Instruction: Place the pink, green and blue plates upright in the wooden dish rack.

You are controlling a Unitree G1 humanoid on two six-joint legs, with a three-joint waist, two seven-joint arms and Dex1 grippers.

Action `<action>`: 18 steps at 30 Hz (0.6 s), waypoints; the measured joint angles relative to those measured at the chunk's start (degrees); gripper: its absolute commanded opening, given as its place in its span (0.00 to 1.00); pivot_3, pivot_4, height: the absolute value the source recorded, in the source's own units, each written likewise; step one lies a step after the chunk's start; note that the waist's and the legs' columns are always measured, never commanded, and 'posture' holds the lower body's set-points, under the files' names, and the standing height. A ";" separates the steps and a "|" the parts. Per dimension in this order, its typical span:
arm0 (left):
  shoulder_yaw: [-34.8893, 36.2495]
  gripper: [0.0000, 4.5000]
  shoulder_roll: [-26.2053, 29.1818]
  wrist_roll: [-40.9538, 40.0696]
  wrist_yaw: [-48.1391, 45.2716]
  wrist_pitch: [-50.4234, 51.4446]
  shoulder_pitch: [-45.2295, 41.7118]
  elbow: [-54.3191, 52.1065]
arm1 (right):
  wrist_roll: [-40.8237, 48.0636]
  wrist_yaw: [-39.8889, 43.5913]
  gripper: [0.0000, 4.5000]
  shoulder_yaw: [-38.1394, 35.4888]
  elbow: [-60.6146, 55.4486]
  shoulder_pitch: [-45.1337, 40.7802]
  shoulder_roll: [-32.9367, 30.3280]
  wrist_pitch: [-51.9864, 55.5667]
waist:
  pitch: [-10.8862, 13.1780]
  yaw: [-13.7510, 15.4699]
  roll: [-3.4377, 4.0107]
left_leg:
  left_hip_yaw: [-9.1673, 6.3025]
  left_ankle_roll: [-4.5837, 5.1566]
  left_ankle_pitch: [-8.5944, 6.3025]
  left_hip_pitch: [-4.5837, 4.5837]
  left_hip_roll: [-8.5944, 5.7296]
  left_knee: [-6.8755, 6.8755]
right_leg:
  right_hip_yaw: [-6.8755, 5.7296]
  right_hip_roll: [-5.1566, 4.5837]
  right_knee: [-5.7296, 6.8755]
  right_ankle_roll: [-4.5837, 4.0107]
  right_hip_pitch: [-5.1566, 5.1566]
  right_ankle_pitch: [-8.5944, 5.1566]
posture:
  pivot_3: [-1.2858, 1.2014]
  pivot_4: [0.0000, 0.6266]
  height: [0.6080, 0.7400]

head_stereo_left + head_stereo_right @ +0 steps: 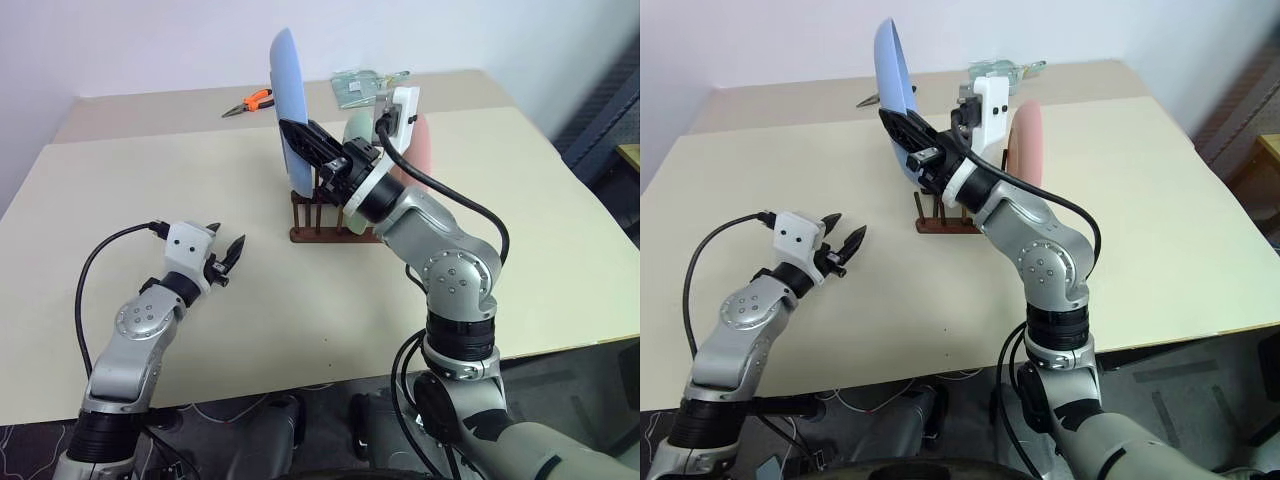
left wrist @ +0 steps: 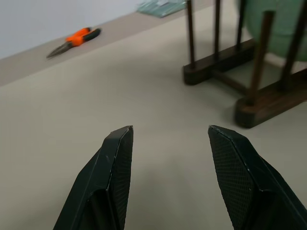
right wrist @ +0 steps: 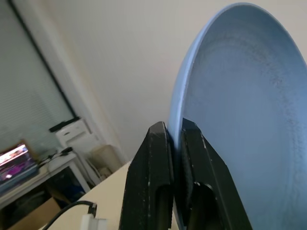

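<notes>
With pink and green plates racked, the closed right gripper (image 3: 176,139) pinches the round light-blue plate (image 1: 288,75) on edge above the dark wooden pegged dish rack (image 1: 312,222); next, lower it between free pegs. Left gripper (image 2: 170,139) idles, jaws parted, holding nothing.

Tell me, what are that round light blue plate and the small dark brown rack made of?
The round light blue plate looks like matte plastic or glazed ceramic: plain, dull, finely speckled. The small dark brown rack seems stained wood, with smooth round pegs on solid rails.
</notes>
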 measured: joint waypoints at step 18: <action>-0.92 0.57 -2.37 2.25 -2.29 -0.42 0.47 0.08 | 0.14 -9.84 0.76 -3.44 9.32 -5.07 1.04 1.23 | 0.01 -0.30 0.01 | 0.01 0.00 0.05 -0.01 0.00 -0.02 | -0.02 0.01 0.01 0.01 -0.04 0.01 | 0.52 0.24 0.91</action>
